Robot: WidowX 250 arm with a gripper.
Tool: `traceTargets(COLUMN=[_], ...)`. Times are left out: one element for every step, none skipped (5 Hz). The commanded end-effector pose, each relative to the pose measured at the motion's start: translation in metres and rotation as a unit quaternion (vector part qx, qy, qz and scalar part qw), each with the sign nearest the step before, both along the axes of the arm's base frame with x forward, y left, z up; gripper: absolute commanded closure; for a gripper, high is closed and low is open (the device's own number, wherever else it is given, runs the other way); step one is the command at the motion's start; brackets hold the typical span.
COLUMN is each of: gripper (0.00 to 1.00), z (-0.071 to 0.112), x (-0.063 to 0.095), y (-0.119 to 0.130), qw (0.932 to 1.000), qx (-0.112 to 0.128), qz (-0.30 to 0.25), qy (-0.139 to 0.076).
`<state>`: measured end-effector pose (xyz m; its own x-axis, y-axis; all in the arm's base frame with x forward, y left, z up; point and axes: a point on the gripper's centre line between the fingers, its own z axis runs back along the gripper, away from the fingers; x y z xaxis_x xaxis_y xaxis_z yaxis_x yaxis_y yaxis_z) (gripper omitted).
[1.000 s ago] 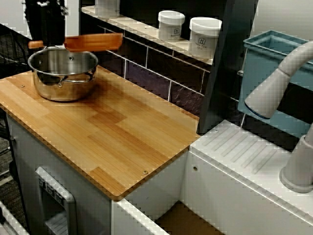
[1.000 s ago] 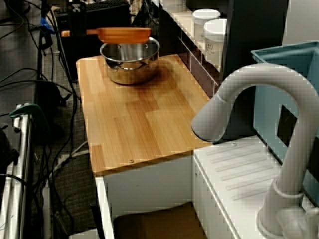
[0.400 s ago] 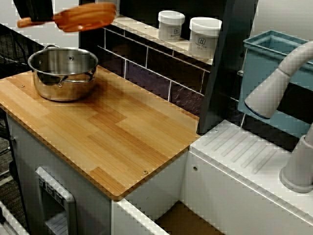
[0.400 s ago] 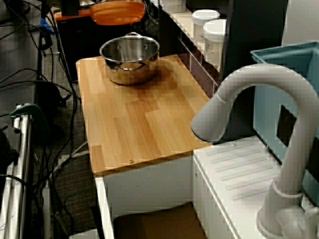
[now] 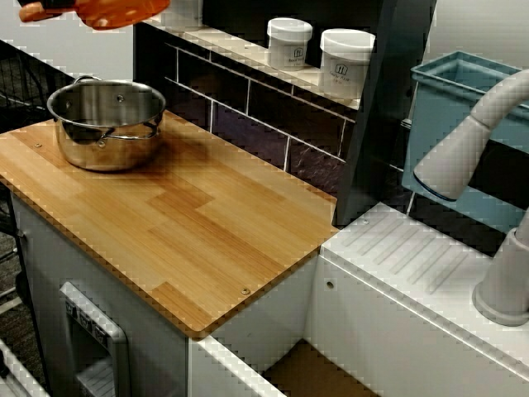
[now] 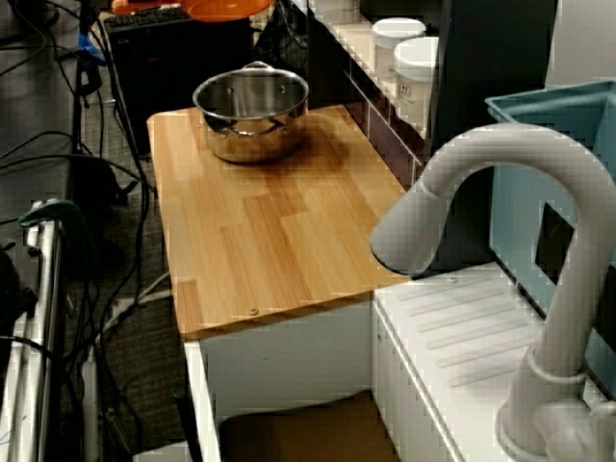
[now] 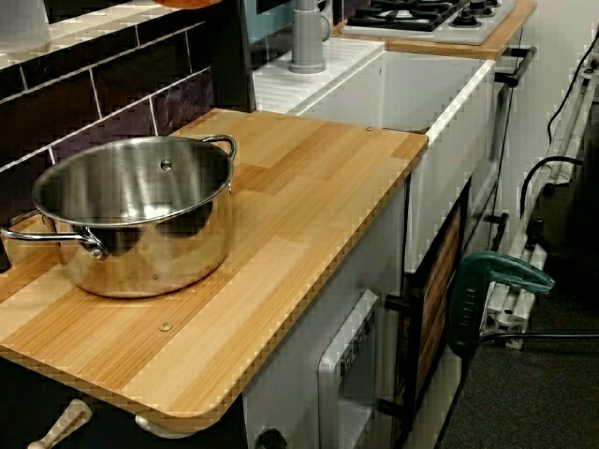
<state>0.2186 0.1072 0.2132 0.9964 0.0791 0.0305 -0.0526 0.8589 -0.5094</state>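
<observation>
Item: orange spatula [image 5: 124, 11], at the extreme upper left of the front corner view, cut by the top edge. It also shows as an orange sliver at the top edge of the view over the tap [image 6: 231, 8] and of the low view from the pot end [image 7: 187, 3]. It hangs in the air with its blade roughly level and nothing beneath it, so it is judged to be carried by its handle end, which points left. Pincer: only partly in view, at the handle end, so whether it clamps the handle cannot be told. The arm is unseen, judged high over the far end. Below, well apart: steel pot [image 5: 107, 124], upright, empty, mouth open, standing at the left end of the wooden worktop [image 5: 207, 223]. Also present: two white jars [image 5: 345, 62] on the tiled ledge, grey tap [image 5: 463, 157], and blue bin [image 5: 463, 99] at right.
</observation>
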Motion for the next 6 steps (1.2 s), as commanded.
traceTargets(gripper=[1.0, 1.0, 1.0, 1.0, 1.0, 1.0], z=[0.015, 0.013, 0.011, 0.006, -0.002, -0.014], x=[0.001, 0.001, 0.001, 0.002, 0.005, 0.007], y=[0.011, 0.01, 0.004, -0.008, -0.029, -0.052], qw=[0.9994, 0.9989, 0.9987, 0.999, 0.9981, 0.9929], qx=[-0.028, -0.044, -0.049, -0.029, 0.032, 0.095], qz=[0.009, 0.0, -0.013, -0.028, -0.044, -0.061], qy=[-0.017, -0.013, -0.012, -0.017, -0.029, -0.037])
